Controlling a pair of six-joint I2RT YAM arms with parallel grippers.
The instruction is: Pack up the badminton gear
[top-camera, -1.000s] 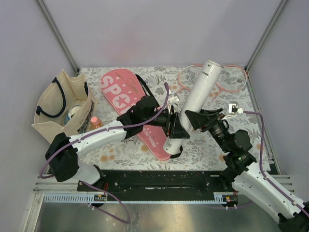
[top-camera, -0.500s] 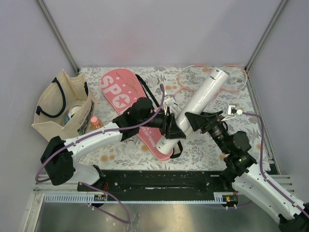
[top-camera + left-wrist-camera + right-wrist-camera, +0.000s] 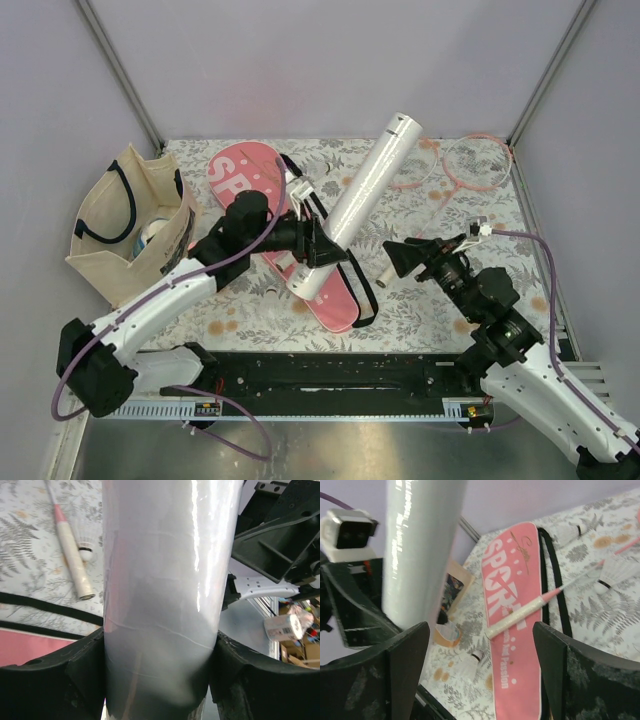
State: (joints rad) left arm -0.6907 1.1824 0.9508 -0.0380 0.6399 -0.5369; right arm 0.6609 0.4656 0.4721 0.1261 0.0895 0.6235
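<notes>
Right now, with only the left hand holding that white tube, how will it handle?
Probably stiff: the tube is straight though the left hand grips only its low end. Its glossy wrap may slip; being round, it would likely roll if set down.

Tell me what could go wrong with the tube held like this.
The left claw grips the white tube only near its lower end, with the long rest tilted upward: it might pivot or slip. The open right claw is nearby, so a swing could knock it.
</notes>
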